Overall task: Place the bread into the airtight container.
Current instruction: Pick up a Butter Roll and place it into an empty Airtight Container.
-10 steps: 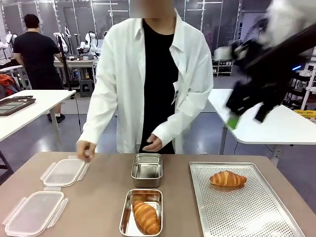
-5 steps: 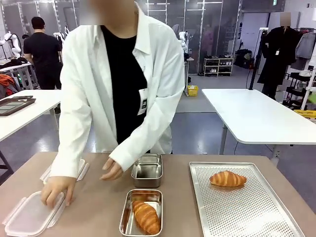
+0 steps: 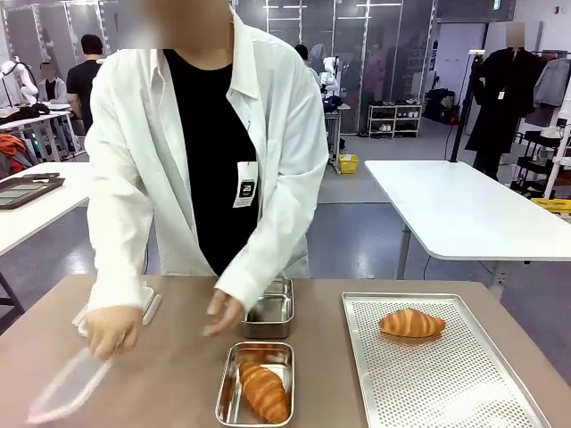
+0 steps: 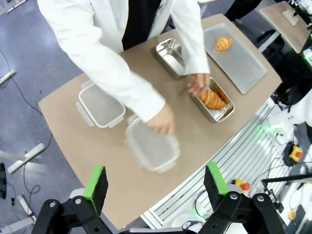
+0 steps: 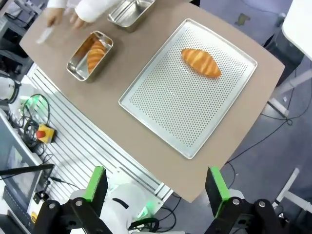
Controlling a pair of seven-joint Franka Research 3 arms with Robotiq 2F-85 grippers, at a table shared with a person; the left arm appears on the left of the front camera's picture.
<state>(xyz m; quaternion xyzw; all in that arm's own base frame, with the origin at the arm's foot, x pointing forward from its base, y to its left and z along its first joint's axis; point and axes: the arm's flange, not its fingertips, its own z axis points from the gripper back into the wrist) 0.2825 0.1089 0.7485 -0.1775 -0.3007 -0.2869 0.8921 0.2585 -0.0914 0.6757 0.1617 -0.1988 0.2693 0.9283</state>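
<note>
While surveying from high above the tabletop (image 3: 178,374), found left end effector (image 4: 155,185) spread wide and empty. Found right end effector (image 5: 155,185) likewise wide, gripping nothing, well clear of all items.

Noted one croissant (image 3: 264,392) lying inside the nearer steel container (image 3: 222,406), uncovered. Noted second croissant (image 3: 411,323) resting on the perforated tray (image 3: 446,383), apart from any container. Observed far steel container (image 3: 272,312) empty.

Recorded person's hand (image 3: 113,328) on a clear lid (image 3: 67,388), blurred, apparently being lifted or slid near the tabletop's left front corner. Recorded other hand (image 3: 225,312) just beside the filled container. Logged a further lid (image 4: 100,105) lying flat, unused.

Judged task roughly half done, with one piece boxed but unsealed and the tray piece yet to go into the empty container. Cannot tell which party takes the next move.
</note>
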